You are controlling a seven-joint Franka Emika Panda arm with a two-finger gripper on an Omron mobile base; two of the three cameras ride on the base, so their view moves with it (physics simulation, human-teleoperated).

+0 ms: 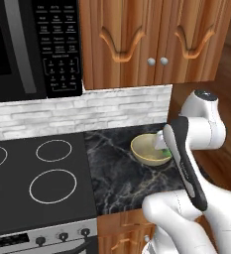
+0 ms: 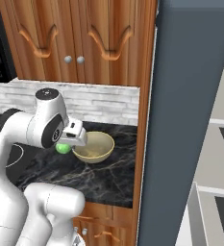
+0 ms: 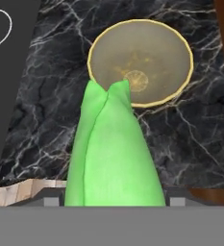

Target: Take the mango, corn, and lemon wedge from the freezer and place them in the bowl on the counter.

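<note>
My gripper [image 2: 66,143] is shut on the corn [image 3: 114,153], a bright green, smooth, long husk. In the hand view the corn runs up from between the fingers, and its tip overlaps the near rim of the bowl [image 3: 92,57]. The tan bowl [image 1: 139,155] [image 2: 95,154] rests on the black marble counter [image 1: 117,178], and its olive inside is bare. The corn [image 2: 62,148] hangs just left of the bowl and slightly above the counter. The freezer [image 2: 190,120] stands at the right with pale shelves showing. The mango and the lemon wedge are out of view.
A black stove top [image 1: 37,173] with ring marks adjoins the counter on the left, under a microwave [image 1: 18,44]. Wooden cupboards [image 1: 151,39] hang above a white brick backsplash [image 1: 87,111]. The counter's front edge [image 2: 99,204] lies above wooden drawers.
</note>
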